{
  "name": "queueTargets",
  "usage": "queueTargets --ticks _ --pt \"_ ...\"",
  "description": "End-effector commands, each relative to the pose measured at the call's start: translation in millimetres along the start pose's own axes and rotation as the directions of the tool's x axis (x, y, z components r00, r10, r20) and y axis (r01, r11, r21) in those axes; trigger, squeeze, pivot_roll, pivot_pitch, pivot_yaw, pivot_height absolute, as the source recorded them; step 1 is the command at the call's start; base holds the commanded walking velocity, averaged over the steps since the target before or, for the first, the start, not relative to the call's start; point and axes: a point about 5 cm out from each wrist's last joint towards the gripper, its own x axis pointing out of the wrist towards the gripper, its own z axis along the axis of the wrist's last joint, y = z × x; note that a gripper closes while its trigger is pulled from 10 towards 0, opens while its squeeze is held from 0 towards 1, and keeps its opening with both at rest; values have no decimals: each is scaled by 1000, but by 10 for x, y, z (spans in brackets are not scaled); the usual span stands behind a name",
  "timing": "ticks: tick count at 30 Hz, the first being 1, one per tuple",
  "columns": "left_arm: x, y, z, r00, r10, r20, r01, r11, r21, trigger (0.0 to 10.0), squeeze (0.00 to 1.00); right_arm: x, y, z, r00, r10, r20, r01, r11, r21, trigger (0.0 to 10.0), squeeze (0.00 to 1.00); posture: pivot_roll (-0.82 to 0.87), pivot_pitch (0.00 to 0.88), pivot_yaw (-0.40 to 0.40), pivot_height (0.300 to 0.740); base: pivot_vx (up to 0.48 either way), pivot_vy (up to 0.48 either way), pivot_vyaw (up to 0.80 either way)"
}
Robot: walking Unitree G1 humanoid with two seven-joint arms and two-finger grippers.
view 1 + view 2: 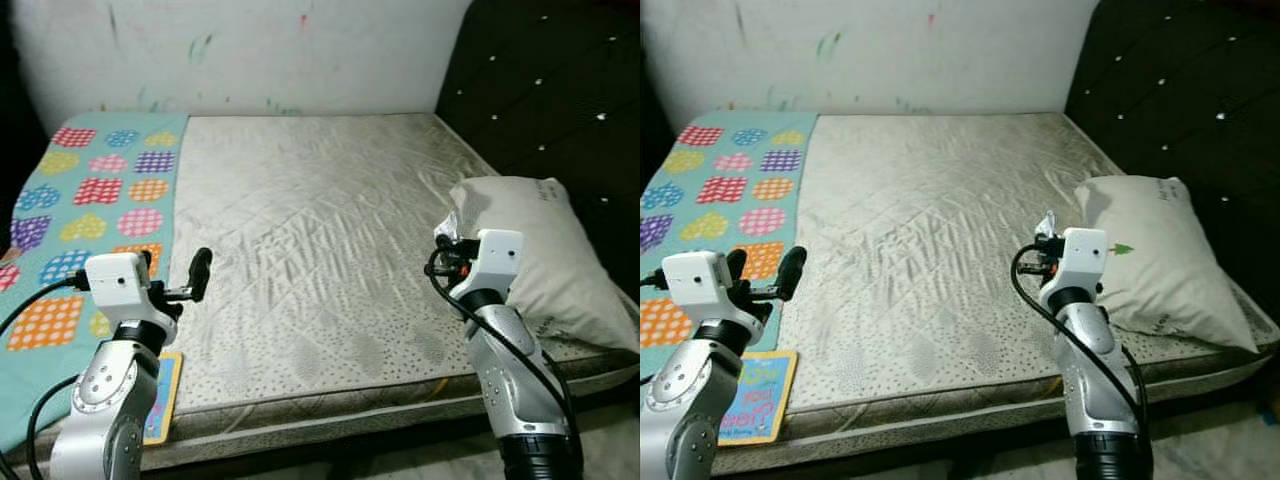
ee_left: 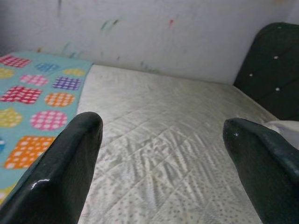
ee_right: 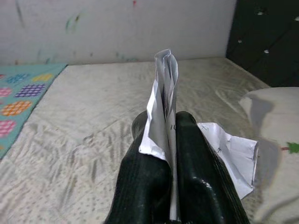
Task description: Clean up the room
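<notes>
A crumpled white paper (image 3: pixel 164 107) stands upright, clamped between the closed fingers of the right gripper (image 3: pixel 170 135), held above the bare mattress (image 1: pixel 320 250) just beside a white pillow (image 1: pixel 535 255). The pillow lies against a dark tufted headboard (image 1: pixel 560 90). The left gripper (image 2: pixel 163 154) hovers with its fingers wide apart near a teal patterned blanket (image 1: pixel 90 200). A small book (image 1: pixel 758 397) lies at the bed's near edge. A marked white wall (image 1: pixel 250 50) stands behind.
</notes>
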Motion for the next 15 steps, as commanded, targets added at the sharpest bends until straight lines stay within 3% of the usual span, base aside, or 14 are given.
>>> queueTargets --ticks 1,15 --pt "17 -33 41 1000 -16 9 16 1000 -1 10000 0 5 -10 38 1000 1 6 -1 1000 -9 10000 0 -24 0 -31 740 0 319 0" --pt "26 -43 39 1000 -15 10 15 1000 -3 10000 0 20 -30 49 1000 0 8 0 1000 -19 10000 0 -26 0 -36 740 0 480 0"
